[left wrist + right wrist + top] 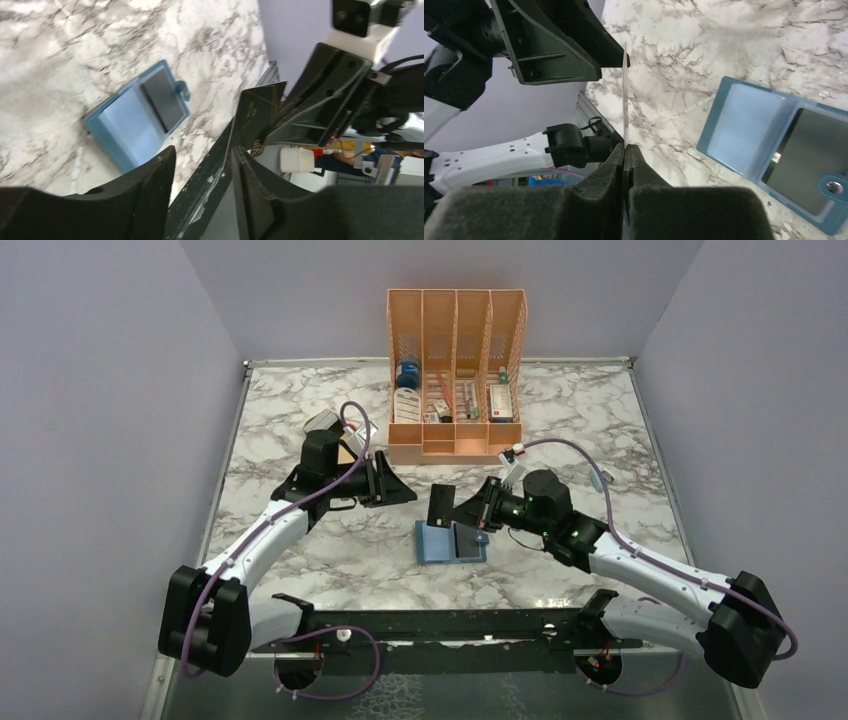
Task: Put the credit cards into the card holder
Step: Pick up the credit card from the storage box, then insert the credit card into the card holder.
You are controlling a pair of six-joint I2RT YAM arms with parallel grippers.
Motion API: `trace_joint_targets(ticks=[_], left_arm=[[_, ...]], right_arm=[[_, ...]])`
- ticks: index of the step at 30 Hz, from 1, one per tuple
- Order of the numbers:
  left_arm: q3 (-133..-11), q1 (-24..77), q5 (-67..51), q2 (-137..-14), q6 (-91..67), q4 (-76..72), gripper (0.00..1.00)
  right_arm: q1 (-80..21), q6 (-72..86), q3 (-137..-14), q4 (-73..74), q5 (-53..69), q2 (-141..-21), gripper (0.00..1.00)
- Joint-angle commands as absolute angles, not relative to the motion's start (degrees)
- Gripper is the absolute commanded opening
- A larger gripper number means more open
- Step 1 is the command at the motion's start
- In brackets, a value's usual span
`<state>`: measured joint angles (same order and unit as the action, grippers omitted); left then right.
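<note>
Both arms reach over the marble table (360, 570); card holder (435, 543) lies open near centre, second card (467, 538) in its pocket; left gripper (202, 155) open; right gripper (625, 147) pinches an upright credit card (441, 505) just beyond.

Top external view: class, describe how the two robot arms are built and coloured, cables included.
Both the left arm and right arm have white link shells between chunky black joints, with black jaws. A purple cable loops along each. Small green lights glow on the right arm's wrist.
</note>
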<state>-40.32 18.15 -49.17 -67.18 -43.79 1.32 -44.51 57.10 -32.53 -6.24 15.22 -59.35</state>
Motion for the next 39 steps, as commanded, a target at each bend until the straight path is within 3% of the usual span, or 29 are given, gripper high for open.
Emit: trace_joint_targets(ticks=[1, 7, 17, 30, 39], left_arm=[[-40.7, 19.0, -46.4, -70.0, -36.2, 6.9, 0.43], [-38.8, 21.3, -45.4, -74.3, -33.9, 6.8, 0.21], [-35.2, 28.2, -39.2, -79.7, -36.9, -0.8, 0.01], [-29.2, 29.0, -39.4, -89.0, -41.3, -13.8, 0.01], [-29.2, 29.1, -39.0, -91.5, -40.8, -14.0, 0.01]], right_arm=[[-44.4, 52.5, -32.1, -2.2, 12.7, -60.5, 0.01], [-44.4, 48.6, -32.9, 1.4, 9.4, -63.5, 0.01], [-43.4, 45.4, -31.3, 1.8, 8.0, -69.0, 0.01], [-39.8, 42.4, -31.9, 1.2, 13.5, -73.6, 0.01], [-38.4, 41.7, -30.7, -0.4, 15.3, -75.5, 0.01]])
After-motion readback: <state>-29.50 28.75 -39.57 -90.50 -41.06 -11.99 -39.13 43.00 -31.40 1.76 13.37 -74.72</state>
